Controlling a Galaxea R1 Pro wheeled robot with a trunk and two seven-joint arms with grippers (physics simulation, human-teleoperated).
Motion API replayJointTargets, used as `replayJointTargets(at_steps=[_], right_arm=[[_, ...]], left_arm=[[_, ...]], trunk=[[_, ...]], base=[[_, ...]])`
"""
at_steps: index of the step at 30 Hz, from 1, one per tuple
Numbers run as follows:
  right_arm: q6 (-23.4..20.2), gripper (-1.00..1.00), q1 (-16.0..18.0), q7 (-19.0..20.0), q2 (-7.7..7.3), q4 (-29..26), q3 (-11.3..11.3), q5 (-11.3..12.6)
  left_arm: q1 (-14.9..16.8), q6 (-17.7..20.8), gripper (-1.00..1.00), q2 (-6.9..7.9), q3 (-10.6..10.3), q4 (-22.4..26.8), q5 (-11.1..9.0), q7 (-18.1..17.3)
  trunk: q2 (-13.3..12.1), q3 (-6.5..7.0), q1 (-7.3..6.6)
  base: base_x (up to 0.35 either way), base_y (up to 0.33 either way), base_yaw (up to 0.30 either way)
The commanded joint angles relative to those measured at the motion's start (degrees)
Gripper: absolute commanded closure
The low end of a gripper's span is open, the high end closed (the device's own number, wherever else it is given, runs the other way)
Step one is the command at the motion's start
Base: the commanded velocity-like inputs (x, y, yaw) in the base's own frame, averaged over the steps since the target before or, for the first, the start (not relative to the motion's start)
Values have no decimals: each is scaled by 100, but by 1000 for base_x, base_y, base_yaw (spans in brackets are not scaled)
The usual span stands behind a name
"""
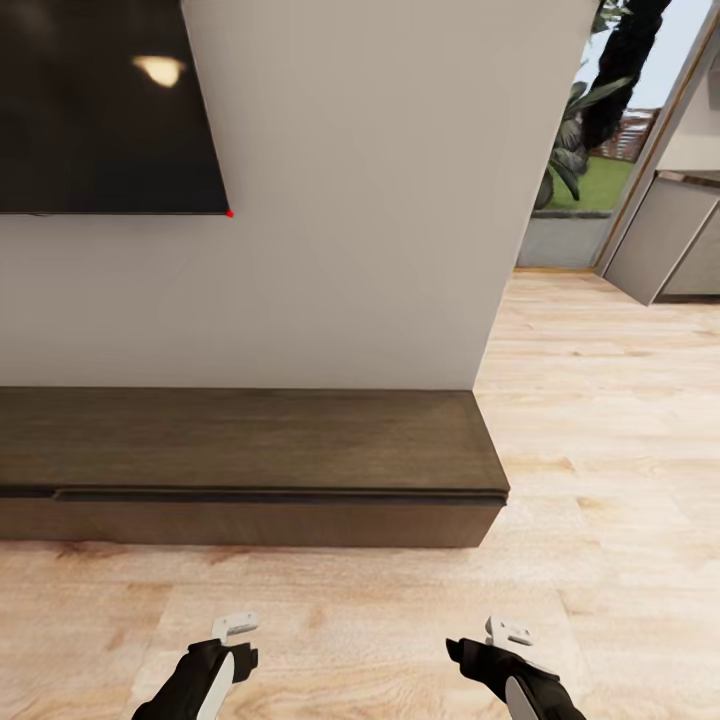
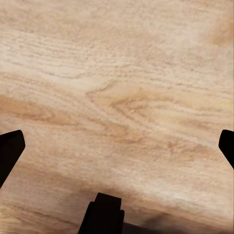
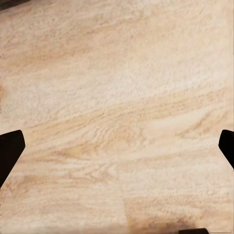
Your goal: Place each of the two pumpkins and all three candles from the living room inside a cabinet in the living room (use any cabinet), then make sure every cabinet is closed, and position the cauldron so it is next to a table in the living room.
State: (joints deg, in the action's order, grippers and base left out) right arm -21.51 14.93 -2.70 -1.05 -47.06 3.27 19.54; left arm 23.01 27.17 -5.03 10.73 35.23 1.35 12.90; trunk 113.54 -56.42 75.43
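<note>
- The left claw (image 1: 236, 627) hung low over the wooden floor (image 1: 600, 420), in the near left part of the head view. In the left wrist view its two dark fingertips (image 2: 10, 148) stood at opposite edges of the picture, so the claw was spread wide and held nothing.
- The right claw (image 1: 510, 632) hung at a similar height in the near right part of the head view. In the right wrist view its fingertips (image 3: 9, 146) likewise stood far apart at the picture's edges; the claw was spread and empty.
- Both wrist views looked down on bare, pale wood-grain floor boards between the fingertips.
- The cabinet (image 1: 250, 470), a long low dark-brown wood unit, stood ahead of both claws, set against the white wall (image 1: 380, 220). Its front faces sat flush and appeared closed; its flat top was bare. Its right end lay flush with the wall's corner.
- A dark screen (image 1: 100, 100) was mounted on the wall above the cabinet's left part.
- Beyond the wall's corner, to the right, a glazed opening showed plants (image 1: 575, 140), with grey cupboards (image 1: 665, 240) beside it.
</note>
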Motion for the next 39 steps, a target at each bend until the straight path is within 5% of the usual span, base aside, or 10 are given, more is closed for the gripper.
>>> replayJointTargets(at_steps=[1,12,21,28,34,39], right_arm=[[-21,-100,1,-29,-8,6,23,38],[7,-100,1,-29,-30,338,-45,19],[555,-100,1,-29,-46,1021,-48,15],[1189,-100,1,-47,-37,1655,0,2],[1315,-100,1,-101,-38,1945,15,-10],[1866,-100,1,-108,-29,2396,20,-4]], left_arm=[[1,45,-100,-7,25,11,9,7],[1,-73,-100,11,22,-487,16,19],[1,-1235,-100,276,17,-1694,18,20],[1,-1953,-100,298,-10,-2087,16,20],[0,-2368,-100,351,-15,-2245,18,16],[-4,-2571,-100,376,-18,-2384,25,12]], trunk=[[-40,14,-23],[-481,211,-265],[-842,377,-463],[-1122,506,-616],[-1363,599,-748],[-1564,680,-858]], base=[[0,0,0],[0,0,0],[0,0,17],[0,0,228],[0,0,272],[0,0,92]])
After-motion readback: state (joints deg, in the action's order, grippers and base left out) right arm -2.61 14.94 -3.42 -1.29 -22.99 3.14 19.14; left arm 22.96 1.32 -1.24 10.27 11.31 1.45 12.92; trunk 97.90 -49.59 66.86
